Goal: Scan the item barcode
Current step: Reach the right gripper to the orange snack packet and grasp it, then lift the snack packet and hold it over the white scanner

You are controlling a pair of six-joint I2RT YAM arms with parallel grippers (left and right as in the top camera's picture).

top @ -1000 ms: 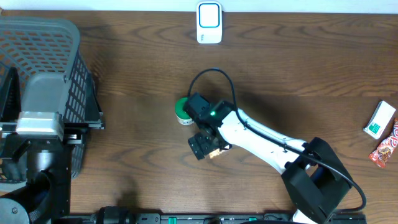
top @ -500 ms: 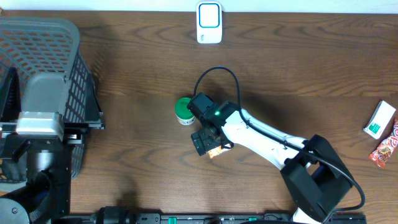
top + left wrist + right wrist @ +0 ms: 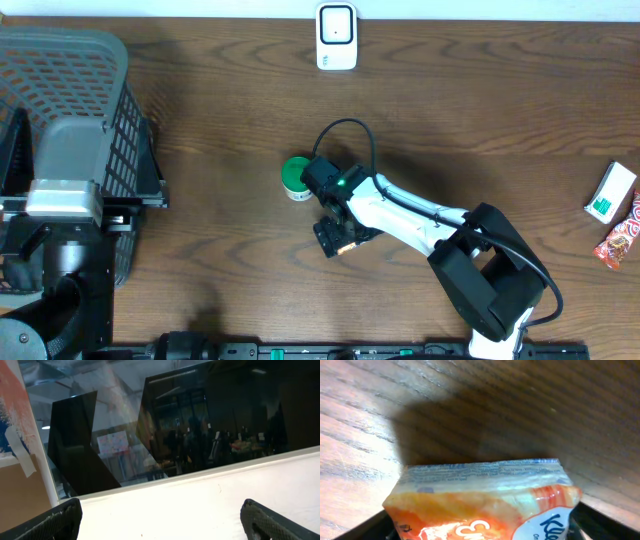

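An orange and white tissue packet point(image 3: 480, 502) lies on the wooden table and fills the whole gap between the fingers of my right gripper point(image 3: 480, 529), touching both sides. From above, the right gripper point(image 3: 335, 238) points down at mid-table, with only an orange corner of the packet point(image 3: 346, 246) showing beneath it. The white barcode scanner point(image 3: 336, 36) stands at the table's far edge, well away from the packet. My left gripper point(image 3: 160, 522) is open and holds nothing. It faces dark windows and a white ledge, away from the table.
A green-lidded tub point(image 3: 293, 176) sits just left of the right wrist. A grey mesh basket point(image 3: 90, 70) fills the left side, with the left arm's raised gripper and wrist in front of it. A white and green box point(image 3: 610, 192) and a red wrapper point(image 3: 622, 238) lie at the right edge.
The right gripper has shifted slightly toward the near edge and its jaws have narrowed around the packet. The right arm's elbow has swung left. The left gripper has not moved.
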